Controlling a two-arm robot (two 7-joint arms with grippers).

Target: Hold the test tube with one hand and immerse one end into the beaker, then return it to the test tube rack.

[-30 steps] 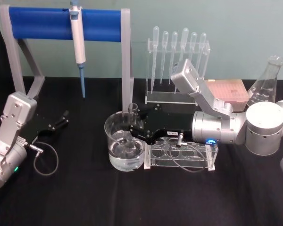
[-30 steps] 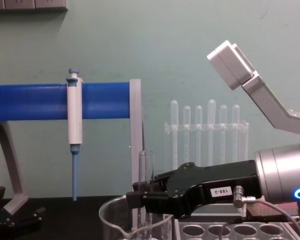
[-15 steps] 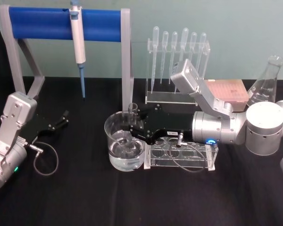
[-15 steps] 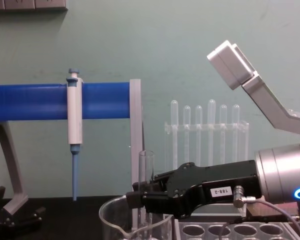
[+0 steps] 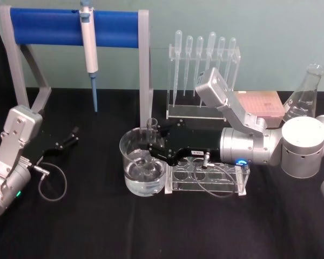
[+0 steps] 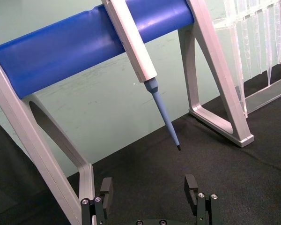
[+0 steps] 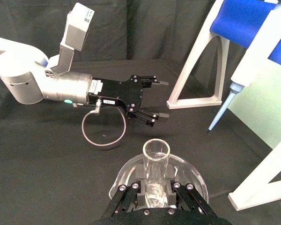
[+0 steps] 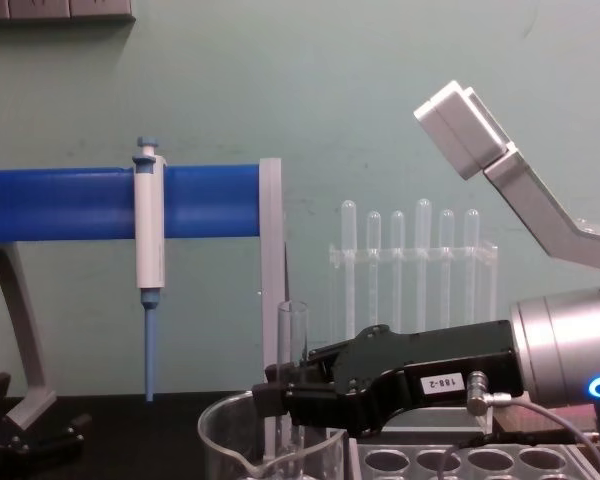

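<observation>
Right gripper [image 5: 151, 141] grasps the test tube [image 8: 291, 380] upright over the beaker [image 5: 142, 162].

The tube stands between the clenched fingertips, its lower end down inside the beaker and its flared rim rising above the jaws. The clear rack [image 5: 208, 175] lies just under the gripper's wrist, touching the beaker's side. Well apart, the left gripper [image 5: 70, 136] rests low on the black table [image 5: 97, 226], fingers spread and holding nothing, facing the white-and-blue pipettor [image 6: 136, 56] on its stand.
</observation>
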